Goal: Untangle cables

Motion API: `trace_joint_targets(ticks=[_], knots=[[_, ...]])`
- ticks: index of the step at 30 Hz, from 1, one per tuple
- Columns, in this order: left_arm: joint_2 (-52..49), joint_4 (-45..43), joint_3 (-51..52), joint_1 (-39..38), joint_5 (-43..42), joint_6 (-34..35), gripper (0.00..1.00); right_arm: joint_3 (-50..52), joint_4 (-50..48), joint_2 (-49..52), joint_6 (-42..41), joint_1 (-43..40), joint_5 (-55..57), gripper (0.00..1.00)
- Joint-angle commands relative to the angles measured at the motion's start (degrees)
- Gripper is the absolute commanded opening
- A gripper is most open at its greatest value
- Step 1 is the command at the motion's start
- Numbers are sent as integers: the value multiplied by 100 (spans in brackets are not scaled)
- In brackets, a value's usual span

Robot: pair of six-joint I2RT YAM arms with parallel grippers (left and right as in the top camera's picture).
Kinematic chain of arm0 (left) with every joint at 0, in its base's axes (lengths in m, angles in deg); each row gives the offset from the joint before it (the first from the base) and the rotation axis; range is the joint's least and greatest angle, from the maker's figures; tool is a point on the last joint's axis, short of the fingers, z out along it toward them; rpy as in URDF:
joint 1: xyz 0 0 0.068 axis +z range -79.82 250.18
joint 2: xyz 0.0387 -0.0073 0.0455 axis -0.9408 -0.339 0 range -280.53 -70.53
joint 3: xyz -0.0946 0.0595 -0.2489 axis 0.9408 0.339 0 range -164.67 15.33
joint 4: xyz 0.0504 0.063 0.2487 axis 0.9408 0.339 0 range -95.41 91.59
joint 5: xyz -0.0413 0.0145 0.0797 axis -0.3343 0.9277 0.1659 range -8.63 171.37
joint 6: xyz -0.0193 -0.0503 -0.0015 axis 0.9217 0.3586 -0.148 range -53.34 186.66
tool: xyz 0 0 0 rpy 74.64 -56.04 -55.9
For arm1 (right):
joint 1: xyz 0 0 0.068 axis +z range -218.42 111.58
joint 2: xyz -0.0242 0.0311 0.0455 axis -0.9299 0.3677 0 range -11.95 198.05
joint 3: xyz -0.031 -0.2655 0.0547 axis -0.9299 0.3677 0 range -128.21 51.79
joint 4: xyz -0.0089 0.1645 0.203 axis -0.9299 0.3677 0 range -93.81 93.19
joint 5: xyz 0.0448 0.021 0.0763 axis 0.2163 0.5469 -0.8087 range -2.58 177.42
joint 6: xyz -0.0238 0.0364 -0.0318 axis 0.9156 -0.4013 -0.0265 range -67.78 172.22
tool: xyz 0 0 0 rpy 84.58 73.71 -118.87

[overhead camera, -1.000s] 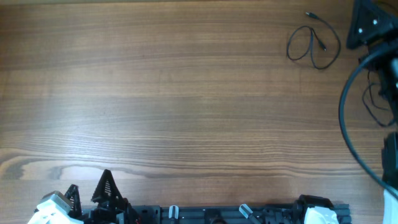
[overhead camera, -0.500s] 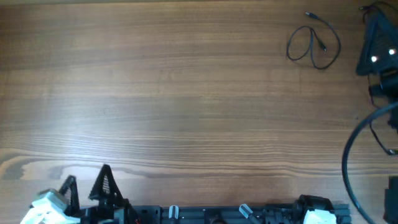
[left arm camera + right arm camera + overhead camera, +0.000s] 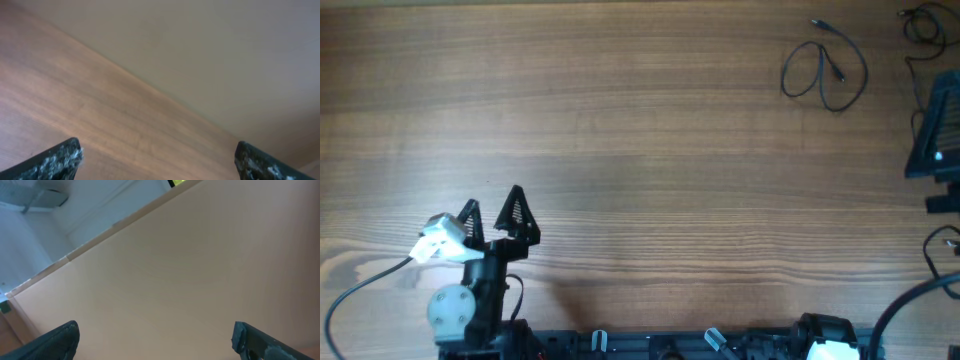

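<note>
One thin black cable lies as a loose loop with small plug ends at the far right of the table. A second thin cable lies bunched in the far right corner. My left gripper is open and empty over the near left of the table, far from both cables. In the left wrist view its fingers are wide apart over bare wood. My right gripper is at the right edge, partly cut off. In the right wrist view its fingers are wide apart and empty, facing a plain wall.
The wooden table fills the overhead view. A thick black arm cable curves at the near right corner. More thin black cord shows at the right edge. The arm bases line the near edge.
My left arm has moved from the near left corner farther onto the table. My right arm has moved nearer along the right edge, uncovering the cable in the far right corner.
</note>
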Motion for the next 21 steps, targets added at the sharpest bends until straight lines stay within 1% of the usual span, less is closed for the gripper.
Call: trace_joint_targets(ticks=[1, 3, 5, 7, 12, 15, 21], knots=[[52, -809, 697, -22, -52, 26, 100, 52, -35, -122, -39, 17, -92, 100], [52, -1108, 907, -22, -52, -328, 100, 52, -33, -122, -37, 17, -92, 100], [52, -1147, 1001, -22, -50, -763, 100, 52, -37, -138, -42, 17, -94, 100], [52, -1130, 1021, -22, -52, -1005, 100, 52, -44, -149, -42, 17, -92, 100], [52, -1174, 1102, -22, -50, -1014, 100, 52, -50, -328, -42, 17, -92, 100], [52, -1392, 1412, -22, -55, -1010, 100, 52, -50, -540, -37, 17, -92, 100], [42, -1351, 1438, -22, -31, -1014, 100, 52, -52, -791, -20, 17, -70, 100]])
